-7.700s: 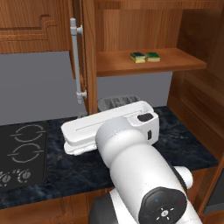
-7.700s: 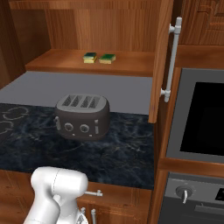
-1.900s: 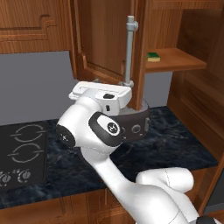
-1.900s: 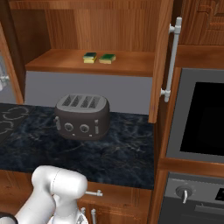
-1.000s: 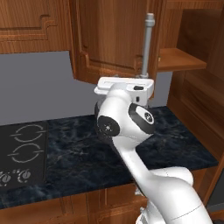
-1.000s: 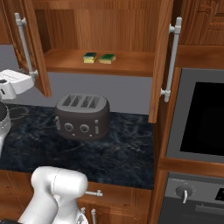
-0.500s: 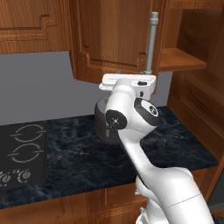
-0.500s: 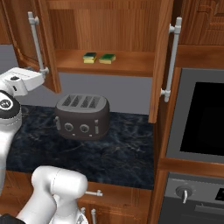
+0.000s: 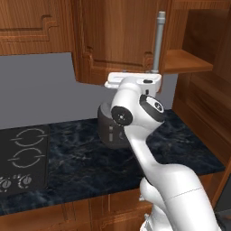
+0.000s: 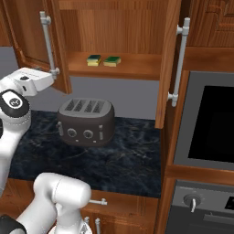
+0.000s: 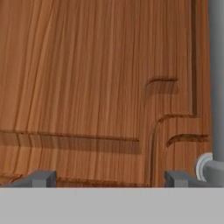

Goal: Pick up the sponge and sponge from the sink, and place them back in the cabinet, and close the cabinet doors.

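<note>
Two green-and-yellow sponges (image 10: 94, 59) (image 10: 112, 60) lie side by side on the shelf of the cabinet (image 10: 132, 68). The left cabinet door (image 10: 32, 36) stands partly swung in, and its silver bar handle (image 9: 159, 40) is at its free edge. My gripper (image 9: 135, 77) (image 10: 45, 77) is right up against the lower part of that door's face (image 11: 87, 87). It is open, with its fingertips (image 11: 41, 178) wide apart and nothing between them; the handle (image 11: 216, 87) lies just outside the right finger. The right door (image 10: 167, 59) hangs fully open. The sink is out of view.
A dark toaster (image 10: 87, 121) stands on the black marble counter (image 10: 132, 160) under the cabinet. A stove top (image 9: 22, 153) lies at the left, a built-in oven (image 10: 210, 123) at the right. My arm rises between the toaster and the counter's front edge.
The left door has swung further toward shut, with my hand travelling right along with it. My jaws have spread wide apart.
</note>
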Controlling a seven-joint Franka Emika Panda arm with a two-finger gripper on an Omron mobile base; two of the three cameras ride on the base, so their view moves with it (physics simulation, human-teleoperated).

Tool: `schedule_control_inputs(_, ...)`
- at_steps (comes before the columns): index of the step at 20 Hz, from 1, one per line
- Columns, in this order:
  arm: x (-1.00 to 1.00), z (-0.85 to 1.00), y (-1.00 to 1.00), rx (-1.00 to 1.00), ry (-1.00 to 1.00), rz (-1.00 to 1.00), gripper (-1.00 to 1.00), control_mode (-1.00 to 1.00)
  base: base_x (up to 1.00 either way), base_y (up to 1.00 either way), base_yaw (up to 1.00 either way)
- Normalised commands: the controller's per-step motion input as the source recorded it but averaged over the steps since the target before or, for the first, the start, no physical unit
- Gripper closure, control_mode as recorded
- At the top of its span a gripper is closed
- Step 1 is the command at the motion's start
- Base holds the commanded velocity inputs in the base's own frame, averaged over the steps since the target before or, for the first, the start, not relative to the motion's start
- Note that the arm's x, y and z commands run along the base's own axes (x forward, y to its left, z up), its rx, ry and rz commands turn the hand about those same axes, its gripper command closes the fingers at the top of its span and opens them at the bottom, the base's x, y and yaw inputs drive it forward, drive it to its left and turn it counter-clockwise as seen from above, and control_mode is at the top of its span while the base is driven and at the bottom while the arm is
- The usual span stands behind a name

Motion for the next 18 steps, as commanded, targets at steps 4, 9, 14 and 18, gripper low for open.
schedule_control_inputs(4,0.30,0.00,-0.31,0.00,0.00,0.02,-1.00,-1.00,0.00,0.00,0.00)
schedule_control_inputs(9,0.31,0.00,-0.32,0.00,0.00,0.03,-1.00,-1.00,0.00,0.00,0.00)
schedule_control_inputs(14,0.32,0.00,-0.29,0.00,0.00,0.04,-1.00,-1.00,0.00,0.00,0.00)
schedule_control_inputs(18,0.34,-0.01,-0.30,0.00,0.00,0.05,-1.00,-1.00,0.00,0.00,0.00)
